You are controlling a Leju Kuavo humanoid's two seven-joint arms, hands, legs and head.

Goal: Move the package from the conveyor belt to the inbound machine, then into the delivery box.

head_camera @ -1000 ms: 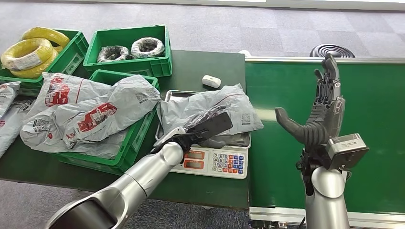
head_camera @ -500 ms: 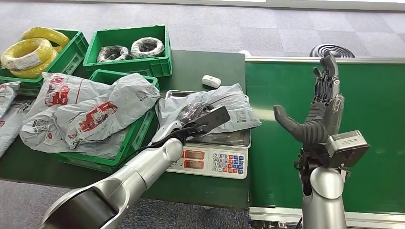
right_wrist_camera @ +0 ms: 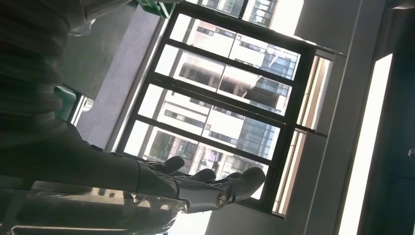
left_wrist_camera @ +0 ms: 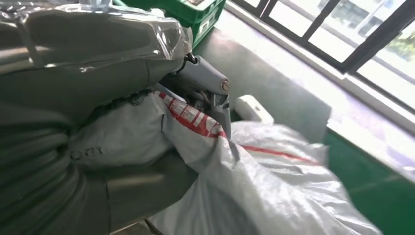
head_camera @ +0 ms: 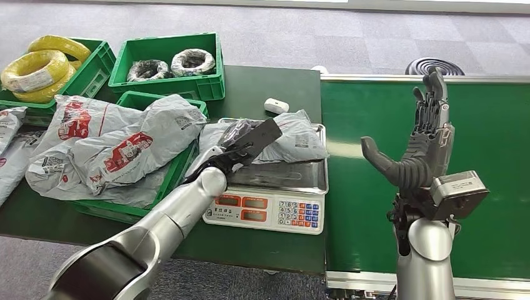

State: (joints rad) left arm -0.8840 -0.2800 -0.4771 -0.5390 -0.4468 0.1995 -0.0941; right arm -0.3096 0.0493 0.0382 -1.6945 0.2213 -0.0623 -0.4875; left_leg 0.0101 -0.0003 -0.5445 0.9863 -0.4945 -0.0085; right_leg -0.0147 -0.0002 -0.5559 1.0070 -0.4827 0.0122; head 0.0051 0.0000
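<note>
Left robot hand [head_camera: 240, 145] around package [head_camera: 294, 139]; fingers partly hidden

The grey plastic-film package [head_camera: 294, 140] gripped by the left hand [head_camera: 240, 150] is thin, crinkled and faintly glossy, with printed paper labels on it; in the left wrist view its film [left_wrist_camera: 274, 196] looks white and wrinkled with a red printed stripe. Under that hand, the scale's steel tray [head_camera: 300, 178] is bright, smooth and reflective, above a white plastic keypad front [head_camera: 269, 212]. The silver arm [head_camera: 181, 219] is smooth satin metal. The right hand [head_camera: 415, 150] has matt dark grey rubbery fingers, and the green conveyor belt [head_camera: 487, 156] beneath it is smooth and somewhat glossy. Beside the left hand, the green plastic crate [head_camera: 165, 184] is hard and slightly shiny.
</note>
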